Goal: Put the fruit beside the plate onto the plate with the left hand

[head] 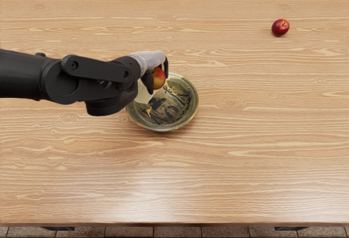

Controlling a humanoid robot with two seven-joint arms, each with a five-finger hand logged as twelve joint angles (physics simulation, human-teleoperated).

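My left hand point(155, 74) reaches in from the left edge, its fingers curled around a red and yellow fruit point(158, 78). The held fruit hangs just over the left inner rim of a shiny greenish plate point(182, 113) that sits near the middle of the wooden table. The dark forearm and wrist cover the plate's left edge. A second red fruit point(280, 27) lies far off at the back right of the table, well away from the plate.
The wooden table point(245, 156) spans the whole view, with its front edge near the bottom of the picture. The right arm does not show.
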